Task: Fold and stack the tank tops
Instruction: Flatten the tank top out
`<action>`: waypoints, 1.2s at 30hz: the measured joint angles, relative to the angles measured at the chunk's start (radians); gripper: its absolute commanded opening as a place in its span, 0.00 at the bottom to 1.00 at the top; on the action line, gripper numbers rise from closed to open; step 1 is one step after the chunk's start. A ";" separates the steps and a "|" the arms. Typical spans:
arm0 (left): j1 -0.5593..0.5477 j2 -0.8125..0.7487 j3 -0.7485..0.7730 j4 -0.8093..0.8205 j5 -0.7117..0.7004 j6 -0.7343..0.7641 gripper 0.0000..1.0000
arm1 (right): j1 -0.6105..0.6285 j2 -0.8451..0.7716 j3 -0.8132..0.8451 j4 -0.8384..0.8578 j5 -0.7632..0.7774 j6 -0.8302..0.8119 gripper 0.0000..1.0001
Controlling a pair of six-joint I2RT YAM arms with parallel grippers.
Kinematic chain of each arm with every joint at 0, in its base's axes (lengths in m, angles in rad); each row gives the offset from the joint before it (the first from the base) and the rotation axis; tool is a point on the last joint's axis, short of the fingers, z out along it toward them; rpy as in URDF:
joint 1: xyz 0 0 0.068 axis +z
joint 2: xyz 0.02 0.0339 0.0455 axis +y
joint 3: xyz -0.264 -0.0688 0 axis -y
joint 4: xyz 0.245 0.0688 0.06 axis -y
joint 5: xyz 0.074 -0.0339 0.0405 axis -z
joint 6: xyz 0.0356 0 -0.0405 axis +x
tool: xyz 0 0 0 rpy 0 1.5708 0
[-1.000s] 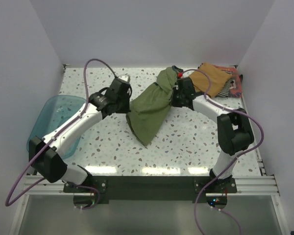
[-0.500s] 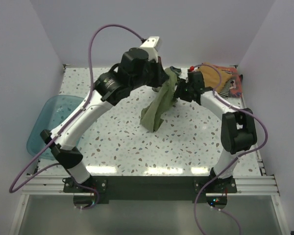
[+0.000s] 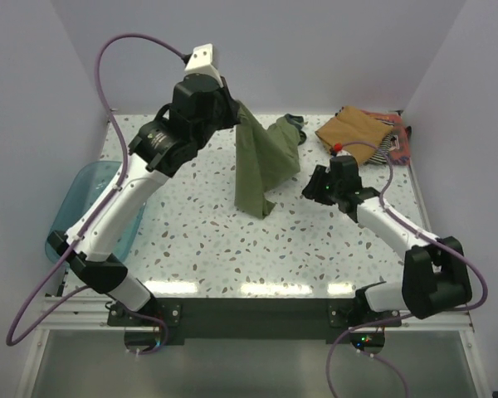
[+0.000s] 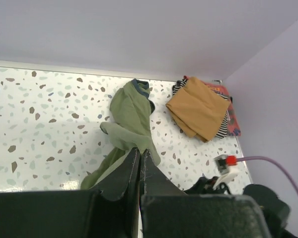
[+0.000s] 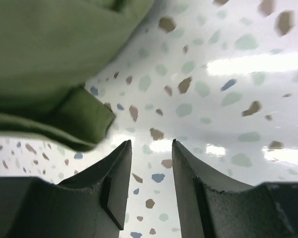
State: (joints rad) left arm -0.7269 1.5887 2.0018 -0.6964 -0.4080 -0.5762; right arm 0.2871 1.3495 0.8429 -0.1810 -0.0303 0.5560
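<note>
Speckled terrazzo tabletop [image 3: 191, 240] is enclosed by pale walls. A translucent teal tub [image 3: 75, 203] is seen at left. The soft olive tank top [image 3: 261, 162] is draped limply from the raised left gripper [image 3: 235, 112]; the pinch is confirmed by the wrist view. The right gripper [image 3: 315, 189] is held low, parted, empty. A folded tan top [image 3: 355, 133] is laid over the striped top [image 3: 387, 149] and reddish top [image 3: 403, 143].

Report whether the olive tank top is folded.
Not folded: the olive tank top hangs bunched from the left gripper, its far end trailing on the table.
</note>
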 measured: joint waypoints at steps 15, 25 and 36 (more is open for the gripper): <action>0.007 -0.044 -0.050 0.021 -0.020 -0.007 0.00 | 0.219 0.396 0.124 0.195 -0.121 -0.165 0.44; 0.009 -0.044 -0.054 0.021 -0.023 -0.007 0.00 | 0.329 0.529 0.235 0.323 -0.116 -0.179 0.45; 0.020 -0.044 -0.054 0.021 -0.032 -0.007 0.00 | 0.380 0.608 0.278 0.353 -0.074 -0.171 0.43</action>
State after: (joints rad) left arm -0.7071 1.5448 1.9476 -0.6750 -0.4400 -0.5831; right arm 0.6670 1.9579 1.1206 0.1722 -0.1043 0.3847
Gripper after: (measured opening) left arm 0.021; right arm 0.442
